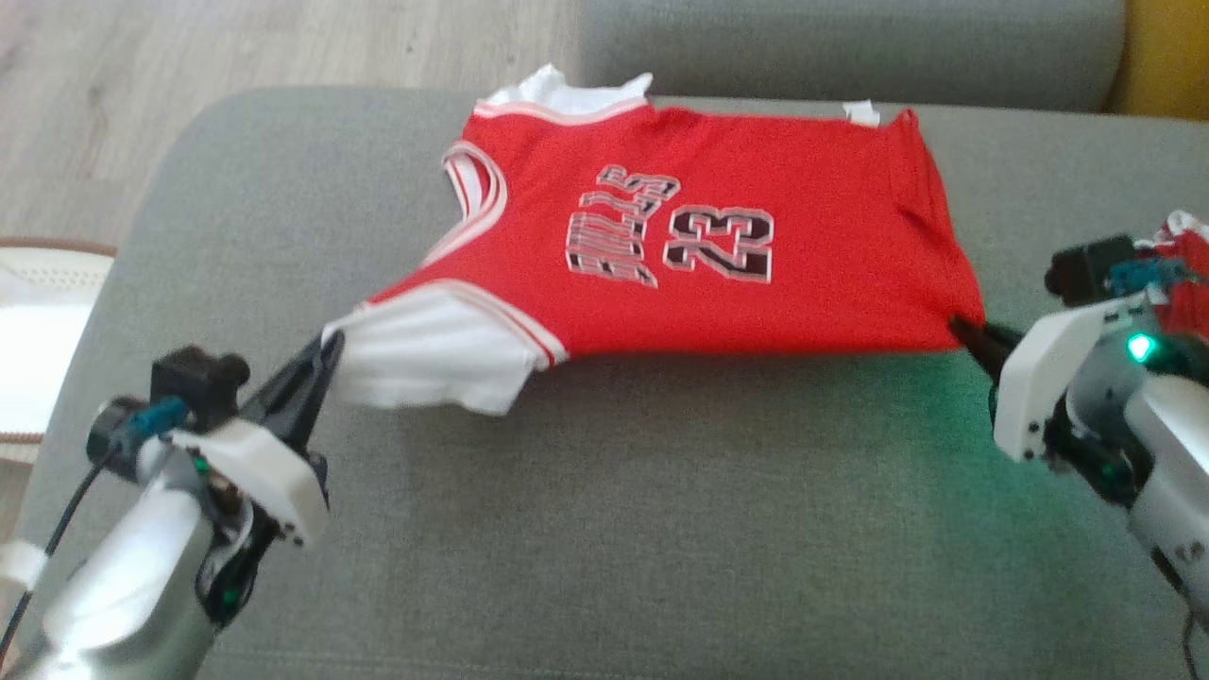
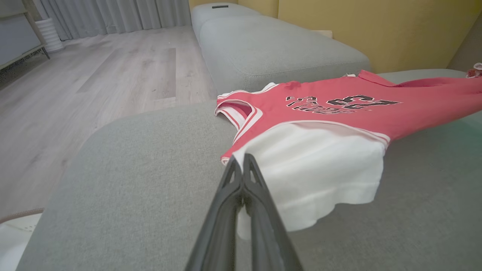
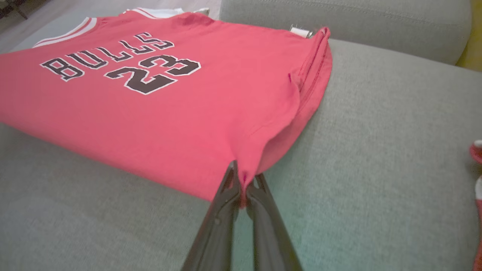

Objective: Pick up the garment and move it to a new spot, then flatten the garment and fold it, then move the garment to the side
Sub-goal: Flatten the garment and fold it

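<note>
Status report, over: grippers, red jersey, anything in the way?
Left gripper shut on white sleeve of red fabric basketball jersey; right gripper shut on hem corner. Jersey stretched print-up over grey upholstered cushion. Red-and-white item near right arm, apart.

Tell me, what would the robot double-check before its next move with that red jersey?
1. Left gripper shut on the white sleeve: ok.
2. Right gripper shut on the hem corner of the jersey: ok.
3. Print facing up, body smooth: no, rippled at the print and creased near the hem.
4. Far sleeve flat: cannot tell, mostly hidden.
5. Room on the cushion toward the robot: ok.
</note>
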### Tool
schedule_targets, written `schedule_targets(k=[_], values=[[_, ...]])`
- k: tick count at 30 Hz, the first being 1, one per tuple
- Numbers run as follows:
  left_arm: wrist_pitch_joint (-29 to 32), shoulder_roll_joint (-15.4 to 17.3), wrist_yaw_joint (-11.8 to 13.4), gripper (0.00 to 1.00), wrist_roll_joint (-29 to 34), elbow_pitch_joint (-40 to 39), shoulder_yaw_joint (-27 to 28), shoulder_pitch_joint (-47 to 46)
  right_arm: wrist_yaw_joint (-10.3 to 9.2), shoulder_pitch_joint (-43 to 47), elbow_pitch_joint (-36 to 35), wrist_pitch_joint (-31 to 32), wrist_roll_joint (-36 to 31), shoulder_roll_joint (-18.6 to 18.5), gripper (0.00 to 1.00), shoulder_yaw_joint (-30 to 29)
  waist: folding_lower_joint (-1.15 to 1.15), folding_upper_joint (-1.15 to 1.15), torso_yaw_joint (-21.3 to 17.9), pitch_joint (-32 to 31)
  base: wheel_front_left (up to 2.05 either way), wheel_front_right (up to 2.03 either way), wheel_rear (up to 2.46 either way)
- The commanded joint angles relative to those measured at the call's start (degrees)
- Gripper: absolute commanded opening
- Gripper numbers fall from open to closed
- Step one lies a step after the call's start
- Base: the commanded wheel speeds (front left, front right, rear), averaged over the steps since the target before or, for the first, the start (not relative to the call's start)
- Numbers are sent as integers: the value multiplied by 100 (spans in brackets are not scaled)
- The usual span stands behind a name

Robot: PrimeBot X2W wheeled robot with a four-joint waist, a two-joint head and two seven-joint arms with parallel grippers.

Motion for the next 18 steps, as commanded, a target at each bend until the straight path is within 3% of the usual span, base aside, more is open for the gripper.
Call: schedule_targets(k=[1,9,18], values=[[10,391,9,0,-150,-300,191,-75,-5,120,-225,71,145,-287,0,107,1,0,20,-161,0,0,0],[388,921,119,0,-413,-1335,141,836,-5,740,-988,492,715,-724,0,407,1,0,-90,-388,0,0,0],[675,1120,267,0,-367,-1777,131,811,-5,581,-1199,710,722,-749,0,159,1,0,-204,-151,0,0,0]])
